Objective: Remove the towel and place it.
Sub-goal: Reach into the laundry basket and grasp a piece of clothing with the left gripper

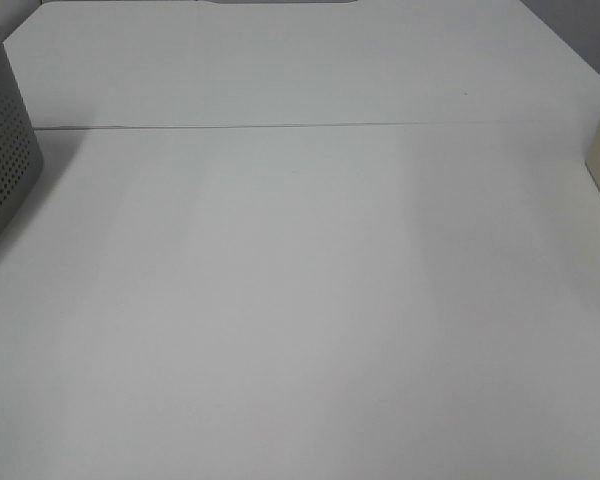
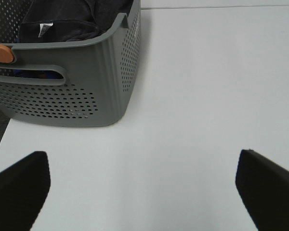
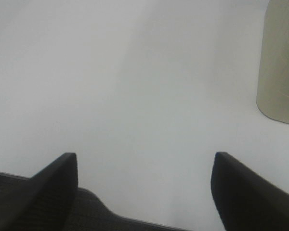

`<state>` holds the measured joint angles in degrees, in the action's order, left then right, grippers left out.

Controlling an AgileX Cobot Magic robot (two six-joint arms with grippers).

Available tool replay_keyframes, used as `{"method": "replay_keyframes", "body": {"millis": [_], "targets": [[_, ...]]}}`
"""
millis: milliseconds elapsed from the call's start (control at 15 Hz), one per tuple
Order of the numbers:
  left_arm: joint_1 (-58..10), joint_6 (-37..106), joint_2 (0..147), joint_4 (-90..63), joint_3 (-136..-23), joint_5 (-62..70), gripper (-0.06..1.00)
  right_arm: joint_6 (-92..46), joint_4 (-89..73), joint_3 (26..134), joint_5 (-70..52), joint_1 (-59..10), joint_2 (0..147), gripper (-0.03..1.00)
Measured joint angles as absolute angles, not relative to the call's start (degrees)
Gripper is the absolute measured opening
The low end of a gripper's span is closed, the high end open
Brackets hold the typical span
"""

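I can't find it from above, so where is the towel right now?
The towel lies bundled inside the grey basket at the left edge of the table; only the left wrist view looks into it.

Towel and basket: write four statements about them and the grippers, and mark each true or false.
1. The towel lies inside the grey basket. True.
2. The left gripper is shut on the towel. False: its jaws stand wide open over the table, holding nothing, and it is apart from the basket.
3. In the exterior high view the basket stands at the table's right edge. False: it stands at the left edge.
4. The right gripper is open and holds nothing. True.
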<state>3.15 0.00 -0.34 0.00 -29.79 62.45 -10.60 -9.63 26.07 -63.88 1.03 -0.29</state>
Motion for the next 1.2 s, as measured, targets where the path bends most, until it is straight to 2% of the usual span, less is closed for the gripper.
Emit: {"method": "replay_keyframes", "body": {"millis": [200, 333, 533, 1067, 1200], "targets": [[3.2, 0.0, -0.3, 0.0, -29.8, 62.5, 0.99, -10.6, -10.0, 26.1, -63.9, 1.0, -0.3, 0.75], [3.2, 0.0, -0.3, 0.0, -29.8, 62.5, 0.99, -10.6, -9.8, 26.1, -63.9, 1.0, -0.3, 0.89], [3.2, 0.0, -0.3, 0.0, -29.8, 62.5, 0.99, -10.5, -9.5, 26.1, -63.9, 1.0, -0.3, 0.96], [3.2, 1.2, -0.3, 0.0, -29.8, 62.5, 0.99, -4.7, -5.5, 26.1, -63.8, 1.0, -0.3, 0.97], [3.2, 9.9, 4.6, 0.0, -33.6, 66.7, 0.99, -4.7, -5.6, 26.1, -63.8, 1.0, -0.3, 0.97]]}}
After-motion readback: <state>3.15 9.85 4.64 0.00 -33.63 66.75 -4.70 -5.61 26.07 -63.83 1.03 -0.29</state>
